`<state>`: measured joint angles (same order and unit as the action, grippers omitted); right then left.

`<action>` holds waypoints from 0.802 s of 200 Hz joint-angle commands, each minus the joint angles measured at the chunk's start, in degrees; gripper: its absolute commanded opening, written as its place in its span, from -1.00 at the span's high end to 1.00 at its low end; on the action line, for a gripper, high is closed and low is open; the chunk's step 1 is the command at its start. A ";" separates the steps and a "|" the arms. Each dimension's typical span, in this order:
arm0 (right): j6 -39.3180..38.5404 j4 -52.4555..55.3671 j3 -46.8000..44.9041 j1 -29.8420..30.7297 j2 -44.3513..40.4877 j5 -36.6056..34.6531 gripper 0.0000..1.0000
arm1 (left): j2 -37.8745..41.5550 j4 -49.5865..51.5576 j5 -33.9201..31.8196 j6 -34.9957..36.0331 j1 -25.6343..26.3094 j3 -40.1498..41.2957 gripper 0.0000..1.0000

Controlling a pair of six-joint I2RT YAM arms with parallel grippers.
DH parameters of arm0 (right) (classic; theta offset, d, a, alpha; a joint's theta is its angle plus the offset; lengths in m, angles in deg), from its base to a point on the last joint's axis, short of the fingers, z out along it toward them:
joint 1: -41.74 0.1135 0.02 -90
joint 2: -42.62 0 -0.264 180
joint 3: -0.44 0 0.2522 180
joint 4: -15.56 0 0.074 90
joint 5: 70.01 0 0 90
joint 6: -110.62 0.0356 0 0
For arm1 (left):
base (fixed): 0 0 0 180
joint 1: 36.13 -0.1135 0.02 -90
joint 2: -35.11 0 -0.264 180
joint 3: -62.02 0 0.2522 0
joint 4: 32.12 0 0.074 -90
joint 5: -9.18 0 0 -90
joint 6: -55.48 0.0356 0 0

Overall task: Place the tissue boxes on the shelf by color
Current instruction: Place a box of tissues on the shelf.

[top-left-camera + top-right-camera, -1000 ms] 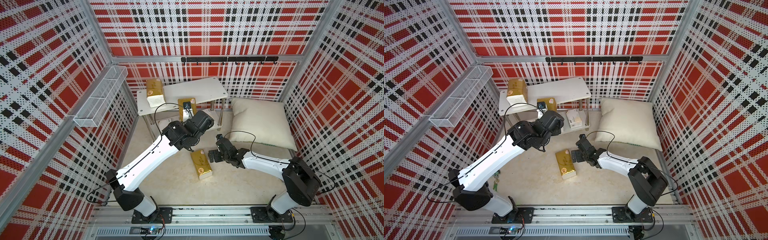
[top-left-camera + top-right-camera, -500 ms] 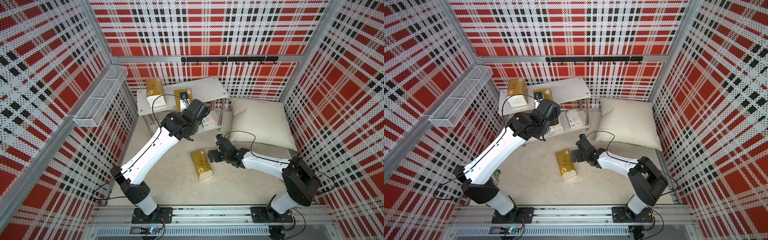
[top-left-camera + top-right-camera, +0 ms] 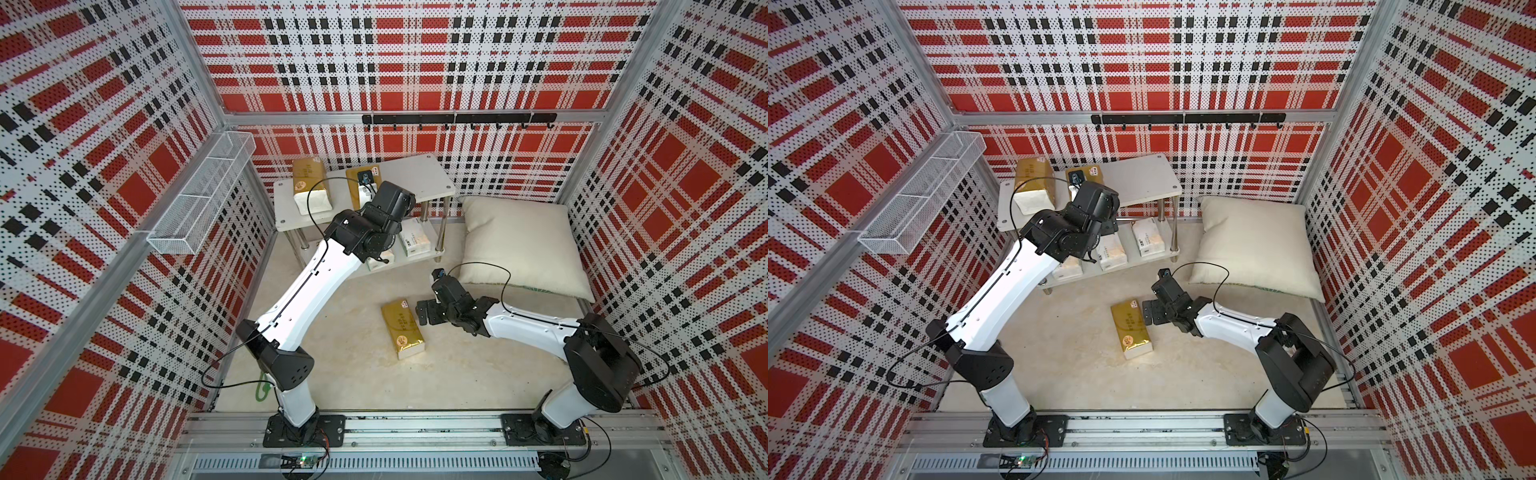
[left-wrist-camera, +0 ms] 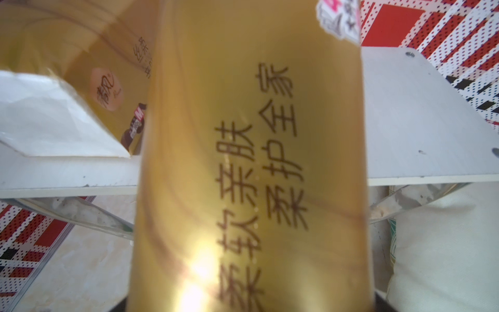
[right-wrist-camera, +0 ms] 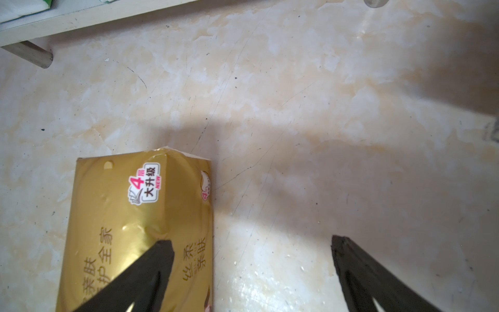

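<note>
Left gripper (image 3: 365,192) clamps our gold tissue pack (image 4: 251,162) over the shelf's top board (image 3: 419,176), where we judge it could nudge the neighbouring gold pack (image 3: 309,185) off.

The shelf (image 3: 419,176) stands far, against the back wall, with the pillow (image 3: 519,245) to its right. One pack lies on its upper board, three packs (image 3: 1146,237) on the lower. Another pack (image 3: 402,328) lies on the floor, nearer.
</note>
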<state>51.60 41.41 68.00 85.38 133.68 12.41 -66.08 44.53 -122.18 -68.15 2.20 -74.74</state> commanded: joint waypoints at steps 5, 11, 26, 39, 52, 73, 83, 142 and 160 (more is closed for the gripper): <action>-0.13 -0.31 0.23 -0.21 0.06 0.19 -1.00 | -0.72 -3.24 0.74 1.45 -1.23 -2.42 -0.52; -0.13 -0.36 0.24 -0.22 0.11 0.26 -1.00 | -0.81 -3.74 0.80 1.59 -1.27 -2.33 -0.51; -0.13 -0.58 0.25 -0.21 0.22 0.37 -1.00 | -1.12 -5.08 0.45 2.25 -1.50 -2.27 -0.51; -0.13 -0.72 0.24 -0.15 0.33 0.45 -1.00 | -1.46 -6.45 0.19 3.22 -1.49 -2.22 -0.50; -0.13 -0.78 0.18 -0.13 0.49 0.45 -1.00 | -1.87 -7.89 -0.43 4.36 -1.50 -2.24 -0.50; -0.04 -1.00 -0.02 -0.13 0.55 0.54 -1.00 | -2.84 -9.14 -0.46 5.50 -1.92 -3.13 -0.50; -0.02 -1.08 -0.10 -0.13 0.65 0.54 -1.00 | -3.41 -9.41 -0.08 5.59 -2.27 -3.79 -0.50; 0.04 -1.49 -0.13 -0.09 1.27 0.72 -1.00 | -4.65 -10.77 0.87 6.18 -4.38 -4.78 -0.50; 0.04 -1.70 0.03 -0.13 1.65 0.95 -1.00 | -4.63 -11.11 0.63 6.37 -4.59 -4.76 -0.50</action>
<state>51.60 40.96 68.00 85.38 134.34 12.96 -70.52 36.18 -121.26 -62.66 -1.52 -77.40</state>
